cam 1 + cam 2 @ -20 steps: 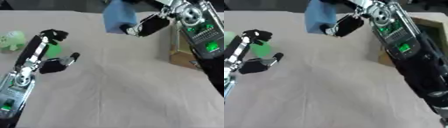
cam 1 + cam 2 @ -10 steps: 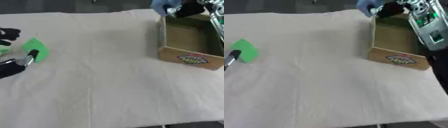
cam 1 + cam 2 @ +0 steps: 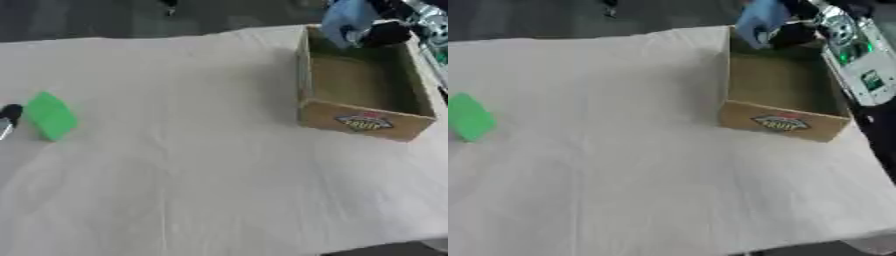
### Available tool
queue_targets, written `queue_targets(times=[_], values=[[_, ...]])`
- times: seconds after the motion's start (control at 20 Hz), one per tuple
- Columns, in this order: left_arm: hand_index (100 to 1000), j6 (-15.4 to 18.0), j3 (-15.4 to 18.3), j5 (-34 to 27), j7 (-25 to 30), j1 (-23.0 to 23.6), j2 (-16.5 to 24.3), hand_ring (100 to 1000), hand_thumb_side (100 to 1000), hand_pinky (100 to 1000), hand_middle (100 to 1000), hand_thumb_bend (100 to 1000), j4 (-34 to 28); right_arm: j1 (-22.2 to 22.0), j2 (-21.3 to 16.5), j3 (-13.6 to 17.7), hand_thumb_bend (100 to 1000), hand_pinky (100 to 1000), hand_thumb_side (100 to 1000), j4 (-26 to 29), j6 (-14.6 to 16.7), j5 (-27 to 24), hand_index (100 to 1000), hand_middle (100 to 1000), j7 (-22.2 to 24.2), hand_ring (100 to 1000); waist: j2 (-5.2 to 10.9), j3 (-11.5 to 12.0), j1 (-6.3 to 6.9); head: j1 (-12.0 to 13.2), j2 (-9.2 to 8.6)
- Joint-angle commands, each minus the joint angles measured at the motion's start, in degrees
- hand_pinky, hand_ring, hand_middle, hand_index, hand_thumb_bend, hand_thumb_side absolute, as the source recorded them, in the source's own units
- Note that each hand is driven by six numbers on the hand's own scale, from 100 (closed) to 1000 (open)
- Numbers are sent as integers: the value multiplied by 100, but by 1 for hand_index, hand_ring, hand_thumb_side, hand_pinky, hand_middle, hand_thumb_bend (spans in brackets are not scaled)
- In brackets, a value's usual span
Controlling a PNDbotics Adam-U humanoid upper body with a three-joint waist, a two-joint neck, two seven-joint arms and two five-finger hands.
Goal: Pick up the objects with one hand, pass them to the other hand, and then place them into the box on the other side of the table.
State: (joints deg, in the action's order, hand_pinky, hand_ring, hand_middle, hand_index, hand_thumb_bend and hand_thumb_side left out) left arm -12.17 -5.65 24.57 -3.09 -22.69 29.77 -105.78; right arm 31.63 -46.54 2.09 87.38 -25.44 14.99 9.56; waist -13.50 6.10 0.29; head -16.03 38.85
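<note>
Where the pale cloth-covered desk (image 3: pixel 201 165) meets its right side: open brown cardboard box (image 3: pixel 360 95), printed oval label on the near wall, interior brown and apparently bare as far as visible.

Above the box's far rim: right robot hand (image 3: pixel 381 32), black, fingers curled round a soft light-blue object (image 3: pixel 346 20); object held in the air over the far left corner of the box, hanging partly below the rim line, not resting on the box floor. Silver and white forearm with green lights (image 3: pixel 850 50) entering from the upper right corner.

At the desk's left side: flat bright-green object (image 3: pixel 50 116), roughly rectangular, tilted, lying on the cloth, well apart from the box.

Just beside the green object, at the left picture edge: left robot hand (image 3: pixel 7 120), only a dark tip and a silver part showing; fingers' state impossible to tell; contact with the green object likewise unclear.
</note>
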Motion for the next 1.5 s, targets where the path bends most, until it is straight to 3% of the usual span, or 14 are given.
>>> queue_targets(times=[0.05, 0.3, 0.6, 0.75, 1.15, 1.25, 1.3, 1.5], values=[[783, -25, 143, -42, -97, -38, 205, 717, 236, 706, 663, 457, -148, -9, -298, 124, 102, 898, 137, -146, 35, 96, 667, 596, -64, 826, 72, 17, -14, -68, -105], [781, -47, 193, -70, -168, -18, 217, 716, 238, 705, 662, 456, -145, -120, -319, 128, 142, 894, 146, -344, 114, 276, 700, 631, -17, 840, 68, 36, -19, -50, -97], [781, -66, 232, -87, -231, -27, 218, 716, 246, 704, 661, 461, -129, -152, -318, 123, 308, 929, 244, -466, 262, 529, 894, 833, 152, 963, 69, 37, -19, -3, -48], [781, -75, 249, -82, -252, -23, 223, 716, 253, 704, 661, 441, -122, -154, -304, 148, 339, 944, 243, -493, 339, 669, 929, 876, 215, 1000, 70, 36, -13, 36, -28], [781, -96, 287, -80, -301, -8, 215, 716, 250, 703, 660, 467, -109, -155, -298, 197, 400, 953, 211, -474, 338, 814, 952, 910, 127, 1000, 70, 30, -18, 93, -3], [781, -97, 287, -76, -301, -8, 211, 716, 247, 702, 660, 465, -108, -155, -295, 202, 403, 953, 181, -470, 317, 825, 952, 911, 97, 1000, 72, 28, -19, 99, 0], [781, -97, 288, -76, -301, -8, 209, 715, 243, 702, 660, 464, -107, -155, -291, 203, 395, 952, 100, -472, 301, 822, 944, 906, 87, 1000, 72, 27, -18, 105, 0], [781, -98, 292, -81, -305, -3, 204, 715, 249, 701, 659, 465, -103, -148, -273, 220, 376, 949, 128, -474, 219, 716, 940, 892, 9, 1000, 70, 22, -18, 158, 9]])
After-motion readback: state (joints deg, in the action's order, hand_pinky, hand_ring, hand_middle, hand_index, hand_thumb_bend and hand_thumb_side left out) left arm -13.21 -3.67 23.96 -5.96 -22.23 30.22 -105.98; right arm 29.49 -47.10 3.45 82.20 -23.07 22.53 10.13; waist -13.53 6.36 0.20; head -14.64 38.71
